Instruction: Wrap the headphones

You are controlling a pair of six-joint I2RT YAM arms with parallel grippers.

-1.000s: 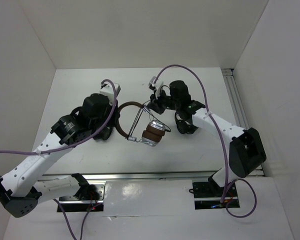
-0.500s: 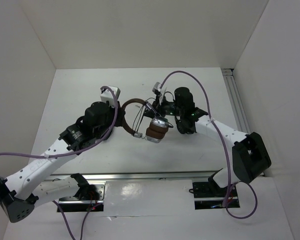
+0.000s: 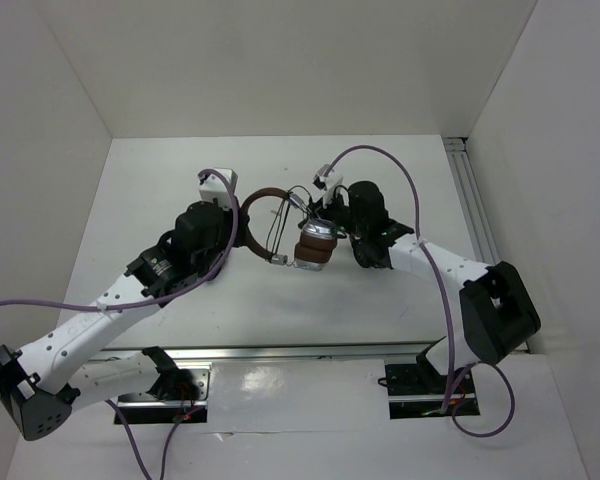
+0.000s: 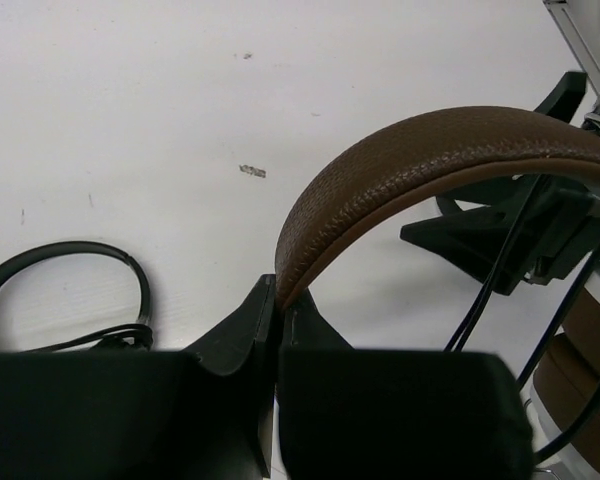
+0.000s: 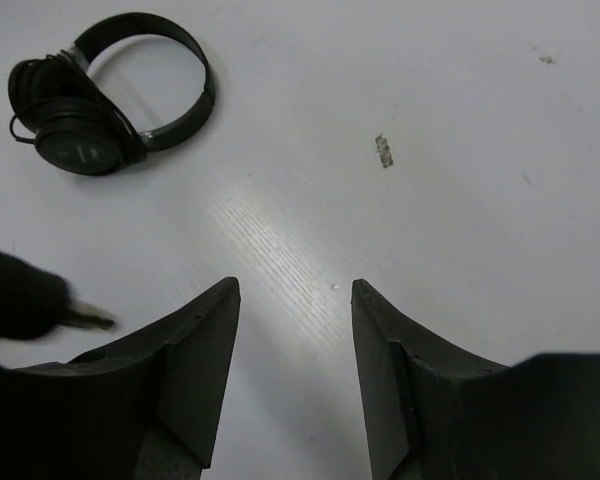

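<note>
The headphones hang in the middle of the top view, with the brown headband (image 3: 265, 195) arched left and the silver earcups with brown pads (image 3: 315, 246) below right. My left gripper (image 3: 244, 232) is shut on the headband's left end; in the left wrist view (image 4: 278, 300) the brown band (image 4: 420, 160) rises from between the jaws. Strands of thin black cable (image 3: 280, 228) cross inside the band and also show in the left wrist view (image 4: 490, 290). My right gripper (image 3: 317, 207) is open and empty just above the earcups. In its own view (image 5: 295, 300) only table shows between the jaws.
A small all-black pair of headphones (image 5: 90, 100) lies on the table ahead of my right gripper. Another black pair (image 4: 70, 290) lies left of my left gripper. A blurred dark shape with a metal plug tip (image 5: 80, 318) shows at the right wrist view's left edge. White walls enclose the table.
My left gripper has moved the headphones only slightly. My right arm has shifted closer to the earcups.
</note>
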